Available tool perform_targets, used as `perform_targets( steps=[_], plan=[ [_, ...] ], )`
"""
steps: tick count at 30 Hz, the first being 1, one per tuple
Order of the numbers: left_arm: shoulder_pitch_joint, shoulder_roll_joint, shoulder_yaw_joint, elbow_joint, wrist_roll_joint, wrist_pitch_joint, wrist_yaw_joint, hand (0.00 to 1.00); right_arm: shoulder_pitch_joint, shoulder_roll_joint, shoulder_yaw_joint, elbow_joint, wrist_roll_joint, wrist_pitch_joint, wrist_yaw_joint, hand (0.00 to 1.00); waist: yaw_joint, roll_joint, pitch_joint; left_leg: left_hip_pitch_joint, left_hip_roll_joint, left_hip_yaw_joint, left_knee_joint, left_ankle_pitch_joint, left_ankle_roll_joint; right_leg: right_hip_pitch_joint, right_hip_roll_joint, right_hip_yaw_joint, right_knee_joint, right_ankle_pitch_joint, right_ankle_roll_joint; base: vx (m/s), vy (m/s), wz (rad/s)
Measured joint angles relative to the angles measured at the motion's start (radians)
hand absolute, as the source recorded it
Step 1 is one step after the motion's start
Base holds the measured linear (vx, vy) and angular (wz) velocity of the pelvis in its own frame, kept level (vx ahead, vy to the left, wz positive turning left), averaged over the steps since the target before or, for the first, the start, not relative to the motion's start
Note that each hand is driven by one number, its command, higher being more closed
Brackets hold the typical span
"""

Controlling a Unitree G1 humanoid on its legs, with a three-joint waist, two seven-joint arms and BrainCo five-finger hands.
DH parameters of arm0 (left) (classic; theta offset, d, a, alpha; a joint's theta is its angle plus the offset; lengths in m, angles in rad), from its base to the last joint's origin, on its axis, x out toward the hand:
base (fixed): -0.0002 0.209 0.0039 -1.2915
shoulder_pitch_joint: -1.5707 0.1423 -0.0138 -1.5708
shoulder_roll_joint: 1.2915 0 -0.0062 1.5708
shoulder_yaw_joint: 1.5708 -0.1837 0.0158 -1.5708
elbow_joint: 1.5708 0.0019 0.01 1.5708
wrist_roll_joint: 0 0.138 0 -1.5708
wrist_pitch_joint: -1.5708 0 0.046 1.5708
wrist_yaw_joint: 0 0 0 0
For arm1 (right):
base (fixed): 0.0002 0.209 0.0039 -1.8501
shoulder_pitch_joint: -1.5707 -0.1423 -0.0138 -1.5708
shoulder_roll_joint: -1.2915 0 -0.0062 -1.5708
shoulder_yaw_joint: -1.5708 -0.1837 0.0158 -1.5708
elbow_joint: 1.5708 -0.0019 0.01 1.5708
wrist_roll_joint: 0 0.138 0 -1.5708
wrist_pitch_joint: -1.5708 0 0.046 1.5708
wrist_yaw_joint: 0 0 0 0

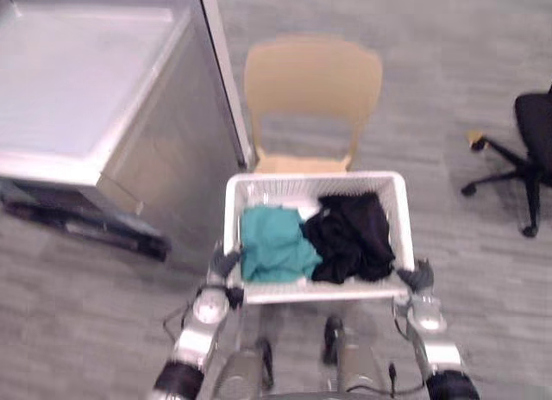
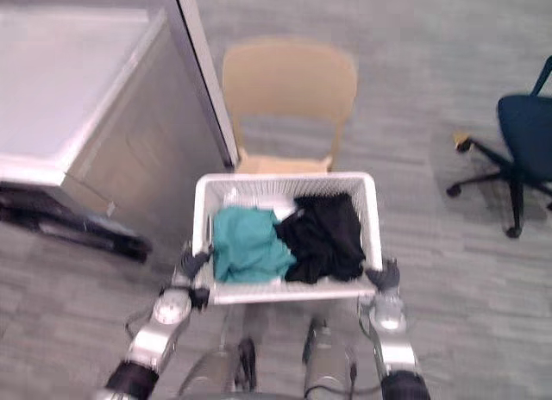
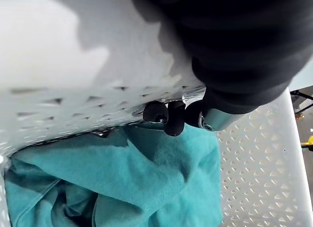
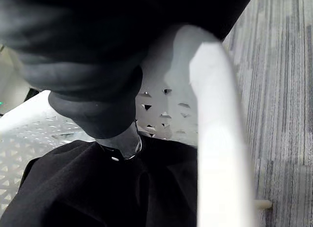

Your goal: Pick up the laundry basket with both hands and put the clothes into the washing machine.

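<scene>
Laundry basket (image 1: 319,292) sits just before tan chair (image 1: 312,77), washing machine (image 1: 78,81) off to left. Left hand (image 1: 226,264) fingers (image 3: 173,120) curled over near-left rim. Right hand (image 1: 417,277) hooked over near-right rim. Teal garment (image 1: 274,243) and black garment (image 1: 352,236) lie inside, side by side.

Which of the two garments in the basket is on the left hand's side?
The teal garment, in the laundry basket's left half beside the left hand; the black garment lies by the right hand.
</scene>
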Motion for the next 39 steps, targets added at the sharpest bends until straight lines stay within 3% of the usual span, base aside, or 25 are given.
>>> perform_targets(
  steps=[2, 4, 9, 10, 14, 15, 26, 30, 37, 39],
  plan=[
    [-0.133, 0.018, 0.023, 0.035, -0.024, 0.001, 0.031, 1.00, -0.135, -0.019, -0.004, 0.000, 0.032, 0.009, -0.026, 1.00, 0.002, 0.005, 0.058, -0.123, 0.032, 0.020, 0.089, -0.051, 0.024, -0.117, 0.005, -0.003, 0.069, -0.009, -0.012, -0.31, -0.018, 0.02],
    [-0.257, 0.036, 0.058, 0.091, -0.051, 0.002, 0.051, 1.00, -0.247, -0.026, -0.003, 0.000, 0.045, 0.016, -0.048, 1.00, 0.007, 0.005, 0.100, -0.202, 0.049, 0.026, 0.158, -0.063, 0.028, -0.189, 0.009, 0.001, 0.106, -0.010, -0.017, -0.29, -0.035, -0.16],
    [-0.580, 0.104, 0.132, 0.229, -0.092, 0.000, 0.071, 1.00, -0.519, -0.031, -0.008, 0.040, 0.108, 0.016, -0.117, 1.00, 0.004, 0.015, 0.123, -0.384, 0.109, 0.048, 0.222, -0.058, 0.024, -0.337, 0.028, -0.027, 0.091, 0.039, -0.051, -0.20, -0.046, -0.11],
    [-0.646, 0.115, 0.147, 0.254, -0.092, 0.000, 0.071, 0.00, -0.571, -0.033, -0.015, 0.048, 0.123, 0.015, -0.132, 0.00, 0.004, 0.016, 0.123, -0.423, 0.114, 0.045, 0.227, -0.050, 0.026, -0.370, 0.032, -0.033, 0.084, 0.053, -0.061, -0.07, -0.037, -0.03],
    [-0.805, 0.127, 0.213, 0.326, -0.133, -0.007, 0.078, 0.00, -0.713, -0.048, -0.026, 0.104, 0.188, 0.005, -0.141, 0.00, -0.001, 0.015, 0.148, -0.513, 0.124, 0.039, 0.234, -0.031, 0.026, -0.451, 0.034, -0.049, 0.089, 0.068, -0.073, -0.01, -0.004, 0.01],
    [-0.825, 0.130, 0.215, 0.325, -0.132, -0.017, 0.084, 0.00, -0.725, -0.048, -0.036, 0.108, 0.195, -0.017, -0.142, 0.00, 0.001, 0.015, 0.155, -0.517, 0.125, 0.040, 0.236, -0.030, 0.024, -0.457, 0.034, -0.050, 0.095, 0.068, -0.073, 0.06, 0.026, 0.01],
    [-0.875, 0.129, 0.270, 0.356, -0.159, -0.030, 0.112, 0.00, -0.755, -0.024, -0.041, 0.129, 0.234, -0.053, -0.126, 0.00, -0.001, 0.015, 0.159, -0.515, 0.123, 0.039, 0.234, -0.030, 0.023, -0.456, 0.026, -0.055, 0.107, 0.065, -0.073, 0.02, 0.018, 0.02],
    [-0.828, 0.120, 0.266, 0.331, -0.146, -0.029, 0.121, 0.00, -0.670, -0.012, -0.037, 0.098, 0.239, -0.050, -0.109, 0.00, -0.003, 0.015, 0.159, -0.481, 0.112, 0.027, 0.233, -0.031, 0.023, -0.418, 0.014, -0.062, 0.120, 0.043, -0.072, -0.03, 0.004, 0.13],
    [-0.620, 0.106, 0.254, 0.065, -0.081, -0.040, 0.173, 0.00, -0.437, 0.020, -0.018, -0.157, 0.234, -0.057, -0.084, 0.00, 0.003, 0.014, 0.159, -0.423, 0.108, 0.019, 0.225, -0.031, 0.023, -0.354, 0.010, -0.071, 0.118, 0.036, -0.071, -0.02, -0.013, 0.05],
    [-0.562, 0.102, 0.260, 0.006, -0.077, -0.044, 0.188, 0.00, -0.384, 0.016, -0.040, -0.217, 0.229, -0.078, -0.083, 0.00, 0.006, 0.014, 0.159, -0.402, 0.106, 0.018, 0.220, -0.031, 0.023, -0.332, 0.009, -0.073, 0.117, 0.033, -0.072, -0.01, -0.016, 0.02]
  ],
)
